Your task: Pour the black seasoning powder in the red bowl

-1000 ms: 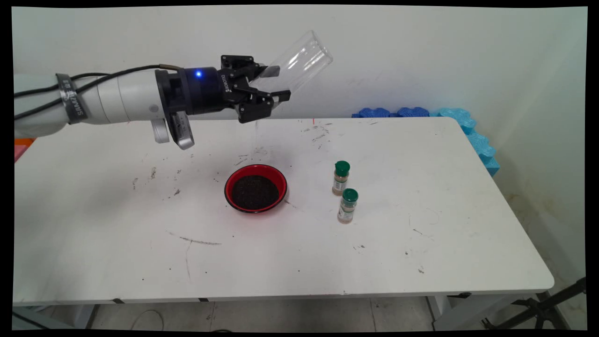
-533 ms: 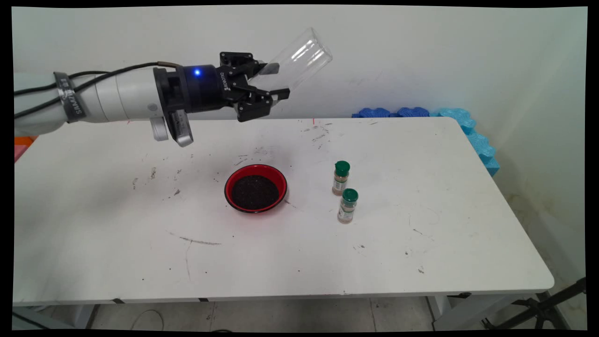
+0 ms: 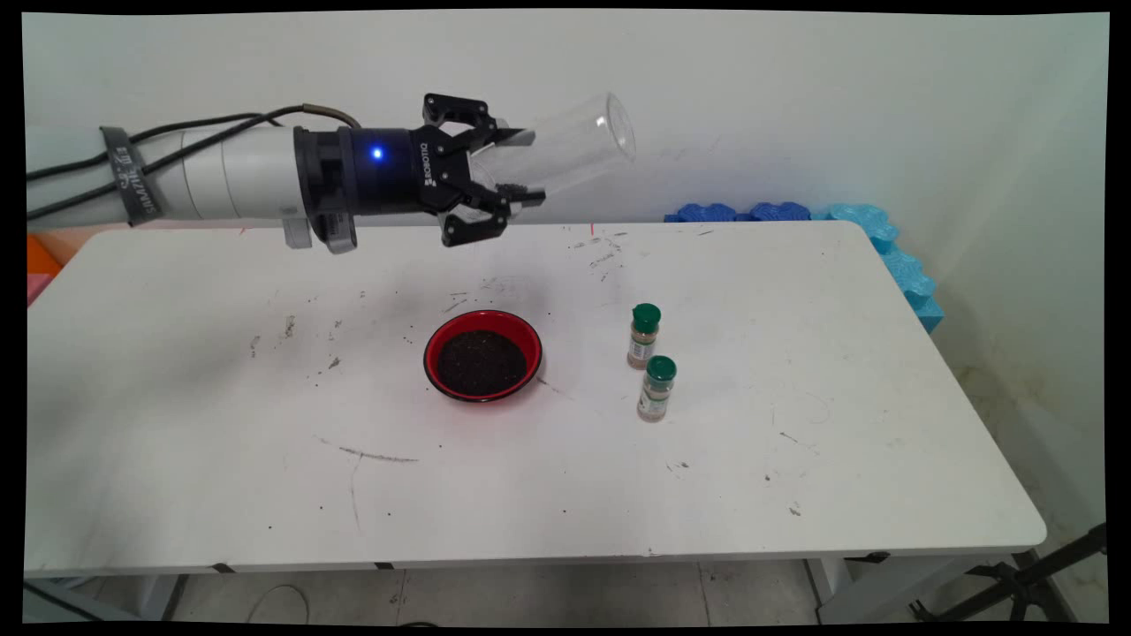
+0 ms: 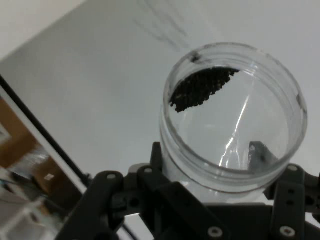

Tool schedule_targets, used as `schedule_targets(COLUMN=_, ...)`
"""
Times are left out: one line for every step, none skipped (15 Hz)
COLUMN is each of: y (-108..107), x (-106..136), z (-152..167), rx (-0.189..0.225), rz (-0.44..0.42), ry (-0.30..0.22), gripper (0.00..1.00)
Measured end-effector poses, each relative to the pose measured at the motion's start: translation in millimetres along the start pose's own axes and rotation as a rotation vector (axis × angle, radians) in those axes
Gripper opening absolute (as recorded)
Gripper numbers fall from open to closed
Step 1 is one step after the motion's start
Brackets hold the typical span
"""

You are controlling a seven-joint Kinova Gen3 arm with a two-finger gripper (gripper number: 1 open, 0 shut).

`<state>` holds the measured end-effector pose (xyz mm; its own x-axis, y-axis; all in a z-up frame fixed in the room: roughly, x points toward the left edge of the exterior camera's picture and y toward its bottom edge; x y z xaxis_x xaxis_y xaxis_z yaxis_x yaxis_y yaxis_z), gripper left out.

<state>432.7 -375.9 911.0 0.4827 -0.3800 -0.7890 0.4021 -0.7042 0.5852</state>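
clear cup held high over the table

main view: clear plastic, the cup [image 3: 574, 146] lies almost level in the gripper [image 3: 521, 163], its far end pointing toward the picture's right and tilted slightly up. the two black fingers [image 3: 517, 137] are closed on the cup's near end, one above and one below. the arm [image 3: 221, 177] reaches in from the left, roughly level, with black cables [image 3: 212, 124] along its top and a blue light glowing on the wrist. below, on the white table [image 3: 795, 459], a red bowl [image 3: 482, 355] filled with dark grains sits under and a little in front of the gripper, well apart from it. right of the bowl stand two small spice jars with green caps, the rear jar [image 3: 644, 336] and the front jar [image 3: 656, 389], close together and upright. dark smudges and specks mark the tabletop. blue foam pieces [image 3: 848, 216] line the far right edge by the wall.

hand view: the cup [image 4: 232, 117] fills the frame, its round end toward the camera, held between the gripper's [image 4: 210, 200] black linkages. a patch of dark grains [image 4: 202, 87] lies inside the cup, against the clear wall on the upper left side.
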Motion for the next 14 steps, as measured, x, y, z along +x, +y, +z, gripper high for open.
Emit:
schedule_targets(y=1, x=0, z=0, rx=0.016, rz=0.065, ry=-0.002, gripper=0.00)
schedule_targets(y=2, x=-2, z=-1, rx=0.028, rz=0.120, ry=-0.005, gripper=0.00)
schedule_targets(y=3, x=-4, z=-2, rx=0.039, rz=0.181, ry=-0.012, gripper=0.00)
schedule_targets(y=4, x=-7, z=-2, rx=0.047, rz=0.234, ry=-0.021, gripper=0.00)
schedule_targets(y=4, x=-10, z=-2, rx=0.056, rz=0.295, ry=-0.032, gripper=0.00)
schedule_targets(y=5, x=-13, z=-3, rx=0.065, rz=0.357, ry=-0.045, gripper=0.00)
schedule_targets(y=6, x=-17, z=-4, rx=0.075, rz=0.423, ry=-0.059, gripper=0.00)
schedule_targets(y=7, x=-20, z=-5, rx=0.085, rz=0.478, ry=-0.068, gripper=0.00)
schedule_targets(y=8, x=-23, z=-5, rx=0.096, rz=0.540, ry=-0.077, gripper=0.00)
schedule_targets(y=8, x=-26, z=-6, rx=0.106, rz=0.598, ry=-0.087, gripper=0.00)
schedule_targets(y=9, x=-28, z=-7, rx=0.116, rz=0.646, ry=-0.095, gripper=0.00)
schedule_targets(y=9, x=-30, z=-7, rx=0.128, rz=0.700, ry=-0.104, gripper=0.00)
schedule_targets(y=10, x=-32, z=-8, rx=0.140, rz=0.755, ry=-0.111, gripper=0.00)
schedule_targets(y=11, x=-32, z=-7, rx=0.152, rz=0.801, ry=-0.115, gripper=0.00)
